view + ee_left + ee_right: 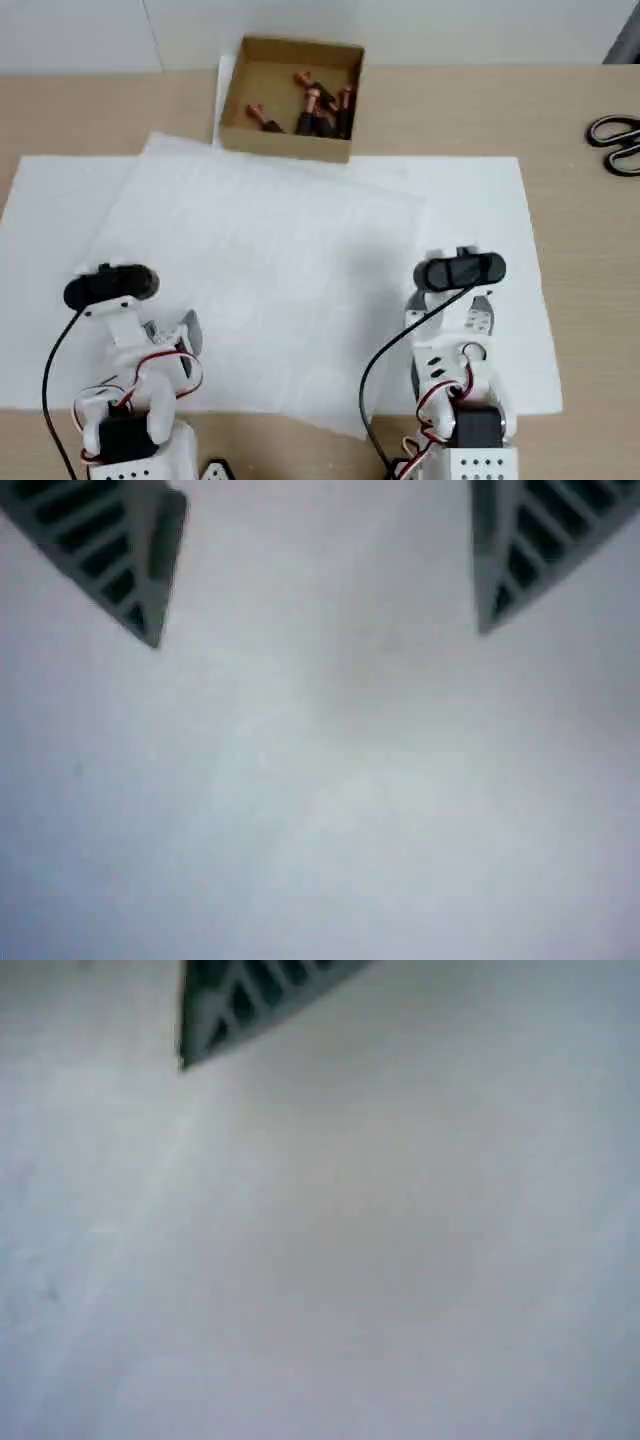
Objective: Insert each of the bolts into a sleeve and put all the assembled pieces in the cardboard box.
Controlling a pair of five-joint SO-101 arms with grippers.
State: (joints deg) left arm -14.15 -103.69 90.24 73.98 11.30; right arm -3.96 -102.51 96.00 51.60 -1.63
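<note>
- At the near left of the table [80,110] we find the left gripper [318,630], low over the white paper [280,260]. It is released: its two fingertips [120,560] stand wide apart, and between them we see bare sheet.
- The white paper is made of overlapping sheets. It covers the middle of the table, from under the left arm across to under the right one.
- At the far edge of the paper, a little left of the middle, stands the cardboard box [285,147]. It is open at the top, and its near wall meets the edge of the sheet.
- Inside the box lie the pieces [320,105], reddish and dark. Most are bunched toward its right side, and one lies apart nearer its left. They are too small for us to tell bolt from sleeve.
- At the near right, the right gripper [478,312] sits close above the paper. We cannot tell whether it is released or clenched.
- At the far right edge of the table, well apart from the box and off the paper, black-handled scissors [615,140] lie on the bare wood.
</note>
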